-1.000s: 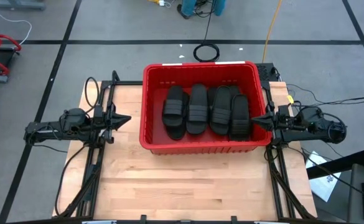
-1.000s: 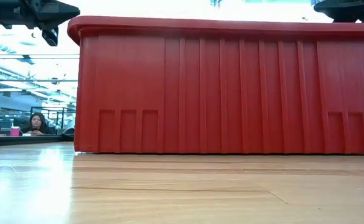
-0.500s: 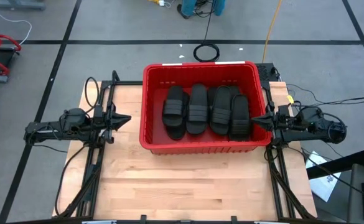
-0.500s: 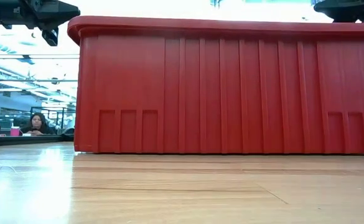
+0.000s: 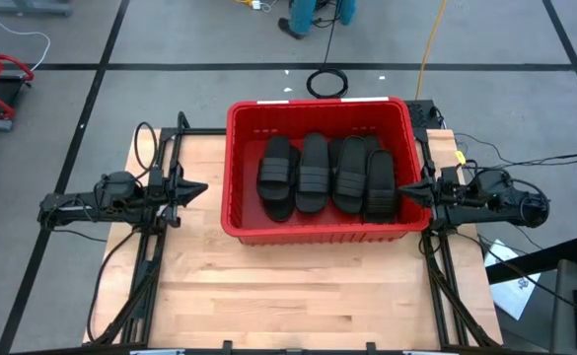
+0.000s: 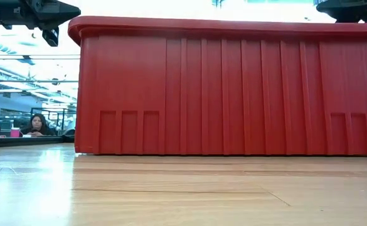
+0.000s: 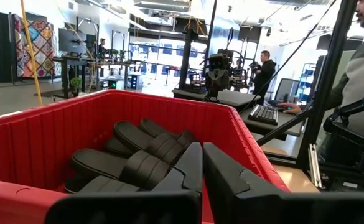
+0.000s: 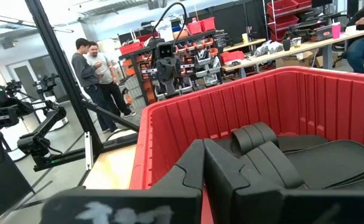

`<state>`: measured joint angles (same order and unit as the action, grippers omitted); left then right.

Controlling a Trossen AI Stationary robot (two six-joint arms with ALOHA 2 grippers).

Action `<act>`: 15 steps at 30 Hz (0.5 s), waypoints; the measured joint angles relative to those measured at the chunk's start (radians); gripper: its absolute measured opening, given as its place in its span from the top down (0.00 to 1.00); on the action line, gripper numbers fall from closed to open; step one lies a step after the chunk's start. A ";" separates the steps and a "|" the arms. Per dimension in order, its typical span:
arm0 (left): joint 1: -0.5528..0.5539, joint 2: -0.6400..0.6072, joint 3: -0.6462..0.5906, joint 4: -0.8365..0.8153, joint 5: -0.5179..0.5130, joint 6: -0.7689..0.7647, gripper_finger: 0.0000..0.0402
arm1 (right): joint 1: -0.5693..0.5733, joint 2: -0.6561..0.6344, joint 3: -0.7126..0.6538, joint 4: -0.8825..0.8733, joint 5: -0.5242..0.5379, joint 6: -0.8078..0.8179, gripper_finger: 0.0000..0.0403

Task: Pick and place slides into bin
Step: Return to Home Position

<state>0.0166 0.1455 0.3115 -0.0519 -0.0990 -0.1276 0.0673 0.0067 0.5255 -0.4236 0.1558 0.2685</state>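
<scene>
The red bin (image 5: 318, 110) stands on the wooden table toward its far side. Several black slides (image 5: 327, 176) lie side by side on its floor, and they also show in the left wrist view (image 7: 138, 163) and the right wrist view (image 8: 294, 149). My left gripper (image 5: 201, 187) hovers shut and level to the left of the bin, pointing at its left wall. My right gripper (image 5: 403, 191) hovers shut and level at the bin's right wall. In the low view the bin's near wall (image 6: 233, 88) fills the picture.
Bare wooden table (image 5: 308, 296) lies between the bin and the near edge. Cables (image 5: 145, 138) run along both arm frames. People and workbenches (image 8: 94, 68) show in the room beyond the table.
</scene>
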 joint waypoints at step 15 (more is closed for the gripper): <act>0.000 0.000 0.000 0.000 0.000 0.000 0.96 | 0.000 0.000 0.000 0.000 0.000 0.000 1.00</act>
<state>0.0166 0.1455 0.3115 -0.0517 -0.0990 -0.1276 0.0672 0.0067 0.5255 -0.4236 0.1558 0.2684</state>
